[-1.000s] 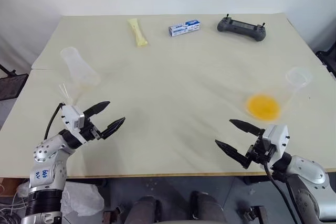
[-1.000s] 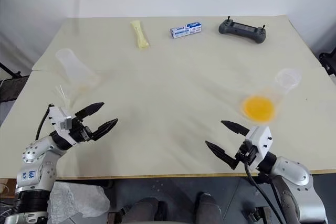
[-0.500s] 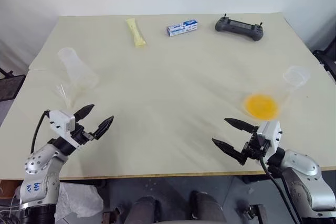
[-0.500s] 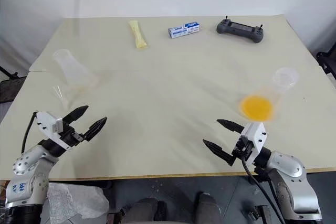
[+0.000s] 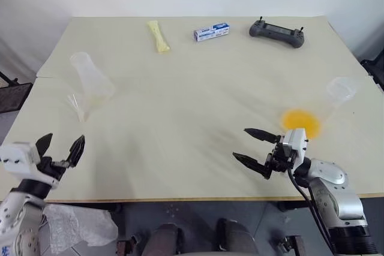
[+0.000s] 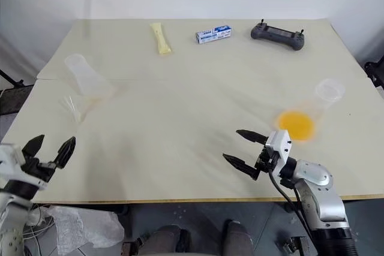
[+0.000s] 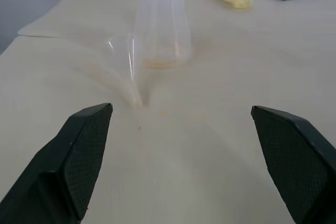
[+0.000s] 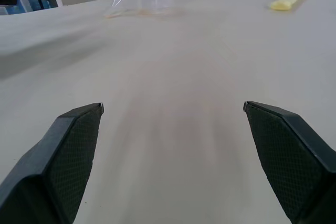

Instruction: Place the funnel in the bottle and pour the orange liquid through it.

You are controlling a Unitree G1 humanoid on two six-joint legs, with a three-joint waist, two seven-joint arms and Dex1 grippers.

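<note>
At the lower left of the left eye view the left gripper [image 5: 60, 150] hangs over the table [image 5: 198, 88] near its front left corner, its two black fingers spread wide with nothing between them.

Up from it, in the left-middle of the frame, the funnel [image 5: 77, 105] lies on its side on the tabletop: wide cone rim toward the far side, thin stem toward the near edge. In the left wrist view the funnel [image 7: 126, 66] appears as a faint clear cone touching or just beside the bottle [image 7: 160, 22]. The bottle [image 5: 90, 77] stands upright just behind the funnel, wider base on the table, narrow neck and open mouth pointing up. It looks empty apart from a faint tint at the base.

Along the far edge at the top of the frame lie a pale yellow packet [image 5: 157, 35], a small blue and white box [image 5: 211, 32] and a dark handheld controller [image 5: 276, 30].

At the lower right the right gripper [image 5: 255, 146] hovers over the table, pointing toward the frame's left, fingers released and empty. Just beyond it, at the right-middle, the orange liquid [image 5: 302, 122] sits shallow in the broad base of a clear flask [image 5: 333, 97], which stands upright with its wide rim up.
</note>
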